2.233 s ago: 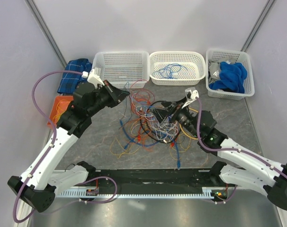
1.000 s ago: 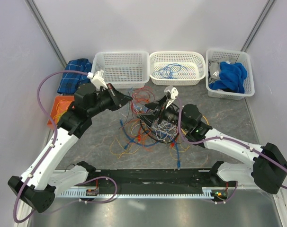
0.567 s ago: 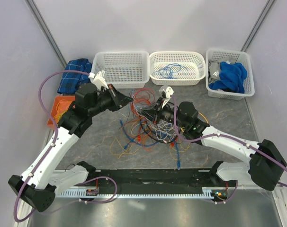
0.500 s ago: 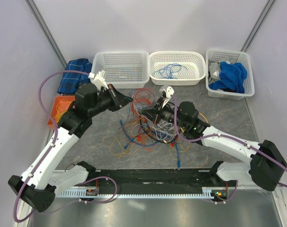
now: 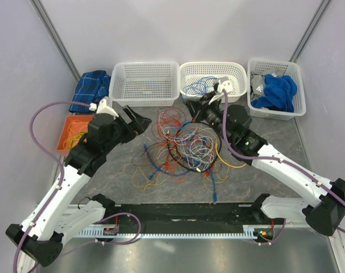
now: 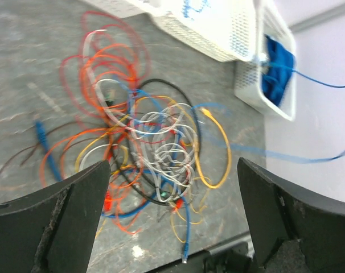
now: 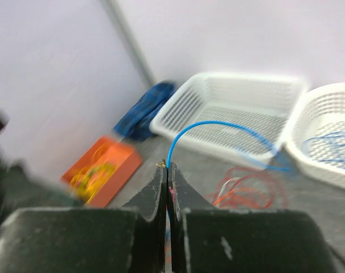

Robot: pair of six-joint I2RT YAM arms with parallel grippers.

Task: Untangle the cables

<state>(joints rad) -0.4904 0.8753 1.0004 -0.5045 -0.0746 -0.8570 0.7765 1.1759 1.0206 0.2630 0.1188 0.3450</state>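
The cables (image 5: pixel 187 145) lie in a loose jumble of orange, red, blue, white, grey and yellow wires with a black loop, mid-table. My right gripper (image 5: pixel 191 108) hovers behind the pile, near the middle basket. It is shut on a thin blue cable (image 7: pixel 218 124) that arcs up from its tips (image 7: pixel 168 168) and trails off right. My left gripper (image 5: pixel 137 116) is open and empty, left of the pile. In the left wrist view its fingers (image 6: pixel 47 227) frame the cables (image 6: pixel 155 148) below, and the slack blue cable (image 6: pixel 286 154) crosses the air at right.
Three white baskets line the back: an empty one (image 5: pixel 145 82), one with blue wires (image 5: pixel 212 81), one with blue cloth (image 5: pixel 275 85). An orange tray (image 5: pixel 73 133) of yellow wires and a plaid cloth (image 5: pixel 93 85) sit at left. A black rail (image 5: pixel 178 213) runs along the front.
The right gripper has shut on a blue cable and lifted back toward the middle basket, drawing it out of the pile. The left gripper has opened and drawn back to the left.
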